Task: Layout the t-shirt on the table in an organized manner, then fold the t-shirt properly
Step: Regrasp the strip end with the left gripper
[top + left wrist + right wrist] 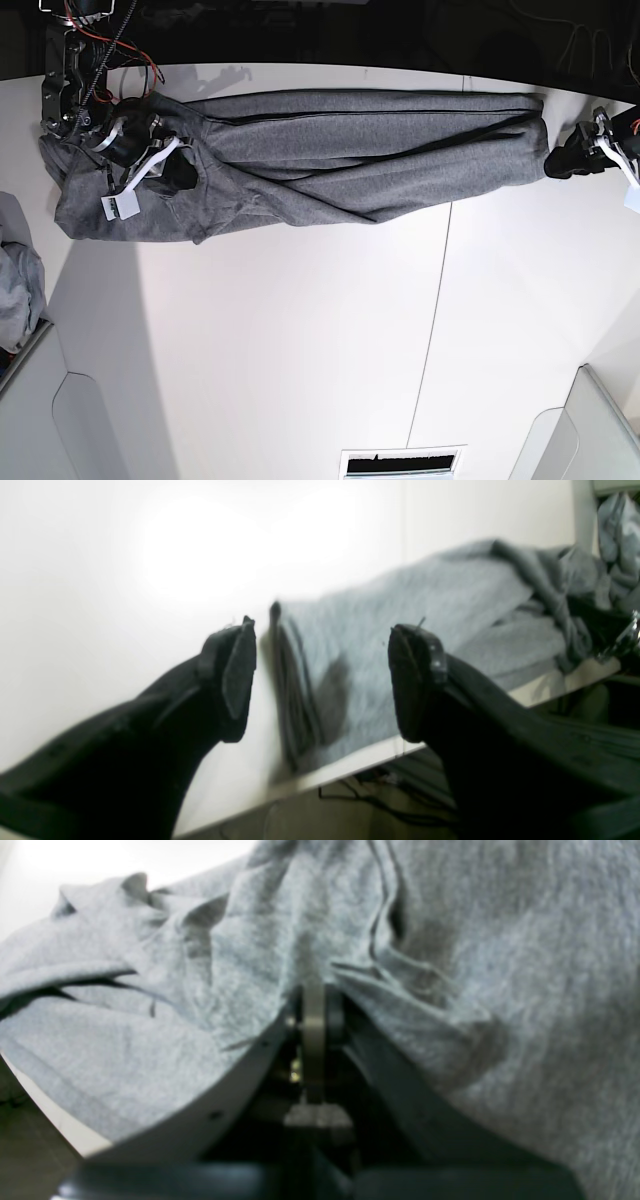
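T-shirt [340, 150] stretches between clamped right jaws and parted left jaws.

The base view looks down on the whole worktop [300, 340] from above. Each wrist view looks along its own gripper, close to the t-shirt [340, 150], which all three views share.

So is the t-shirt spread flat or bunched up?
Bunched: the t-shirt lies stretched into a long creased band across the table, with folds overlapping, not spread flat.
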